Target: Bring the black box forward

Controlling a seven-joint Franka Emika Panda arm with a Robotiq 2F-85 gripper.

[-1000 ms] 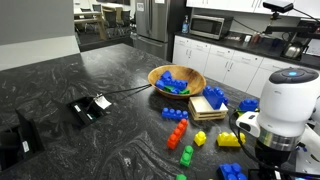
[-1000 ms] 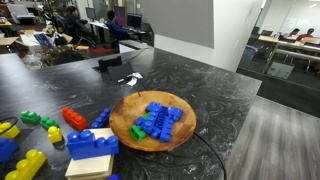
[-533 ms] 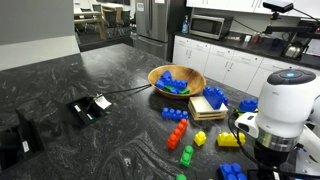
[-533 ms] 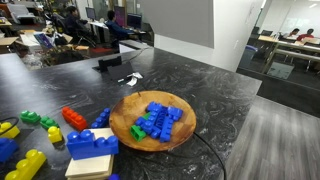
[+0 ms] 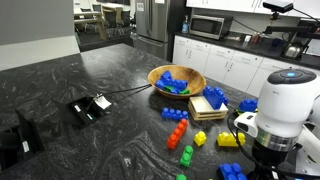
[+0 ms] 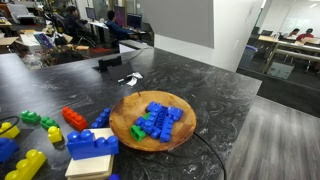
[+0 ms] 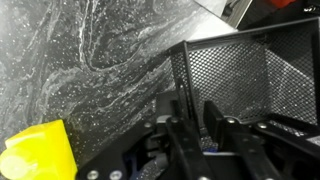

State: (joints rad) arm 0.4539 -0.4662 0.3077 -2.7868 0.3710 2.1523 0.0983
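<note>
Wrist view: claw [image 7: 193,106] at black box [image 7: 232,70] corner on counter [image 7: 90,50]; fingers' spacing partly open, not clamped.

1. We record the black box [image 7: 250,75], mesh-walled, at right on the dark marbled countertop [image 7: 90,60].
2. We list a yellow block [image 7: 35,150], lower left.
3. We note the gripper [image 7: 195,125] just below the box's near corner.

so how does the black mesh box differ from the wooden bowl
The black mesh box is straight-sided with see-through black walls; the wooden bowl is round, solid and brown. The bowl is heaped with blue and green blocks; the box shows a bit of something blue inside from the wrist view. Both sit on the dark marbled counter.
</note>
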